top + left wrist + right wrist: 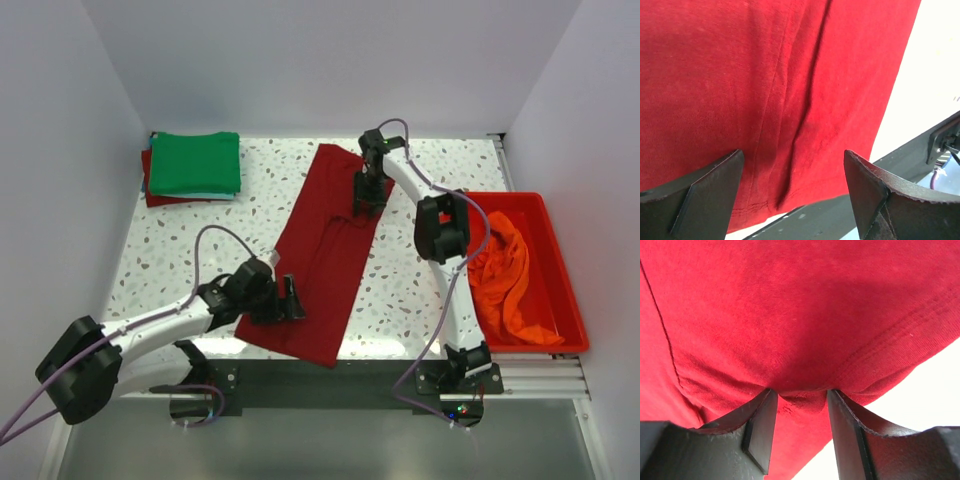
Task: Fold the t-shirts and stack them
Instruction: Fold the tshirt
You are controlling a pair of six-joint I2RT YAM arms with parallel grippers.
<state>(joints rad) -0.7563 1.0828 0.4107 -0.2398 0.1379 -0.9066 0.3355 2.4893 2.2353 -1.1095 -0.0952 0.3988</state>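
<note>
A dark red t-shirt [325, 250], folded into a long strip, lies slanted across the middle of the table. My left gripper [290, 300] is open at the strip's near left edge. In the left wrist view its jaws stand wide apart [792, 170] over the shirt [740, 75] near the hem. My right gripper [368, 195] sits on the strip's far right edge. In the right wrist view it [800, 392] is partly open, tips pressed into the cloth [790, 315], a small pucker between them. A folded green t-shirt [195, 163] lies on a folded dark red one [150, 190] at the back left. An orange t-shirt [505, 275] lies crumpled in the tub.
A rigid red plastic tub [560, 260] stands at the right edge of the table. White walls close in the left, back and right sides. The table's dark front rail [840, 215] runs just below the shirt's hem.
</note>
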